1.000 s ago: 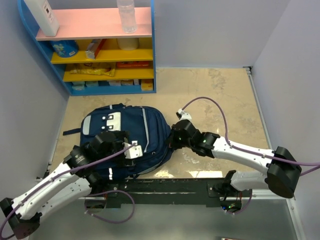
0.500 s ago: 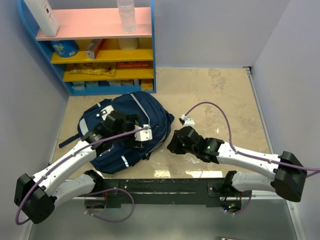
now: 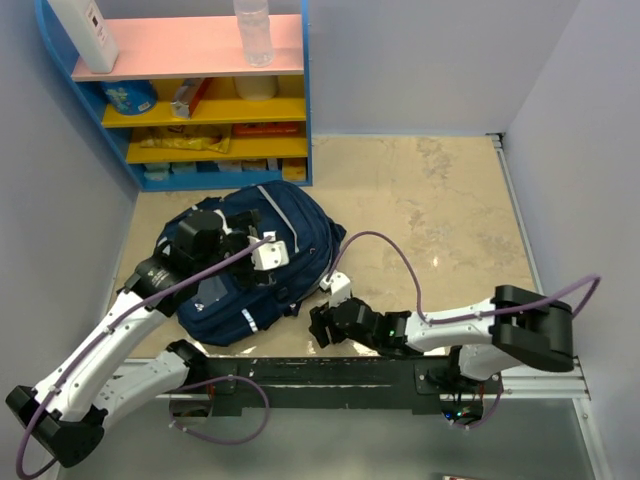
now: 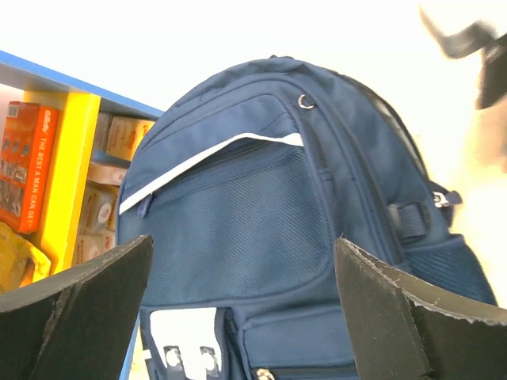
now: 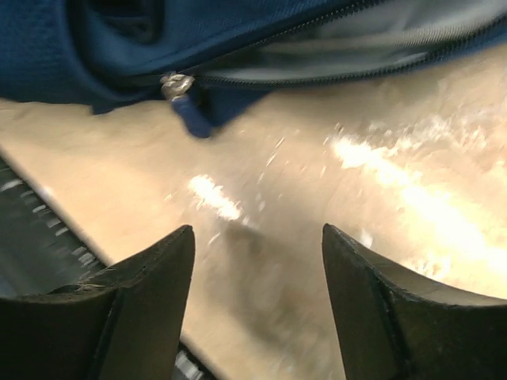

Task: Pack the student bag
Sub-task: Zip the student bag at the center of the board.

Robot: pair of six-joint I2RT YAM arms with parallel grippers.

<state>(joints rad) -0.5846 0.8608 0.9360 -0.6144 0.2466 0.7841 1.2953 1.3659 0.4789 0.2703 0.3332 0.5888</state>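
Student bag [image 3: 295, 225] lies just before the blue shelf [image 3: 305, 100]. Left gripper [image 4: 242, 265] is spread and empty over it, probably to steady it. Right gripper [image 5: 257, 269] is spread and empty at the bag edge away from the shelf, by the zipper pull [image 5: 186, 107], probably to open it.

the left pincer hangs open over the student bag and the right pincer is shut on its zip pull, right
Not quite. The right pincer is open, not shut on the zip pull: the right wrist view shows its jaws apart over the table, the pull lying free beyond them at the edge of the student bag. The left pincer does hang open over the bag.
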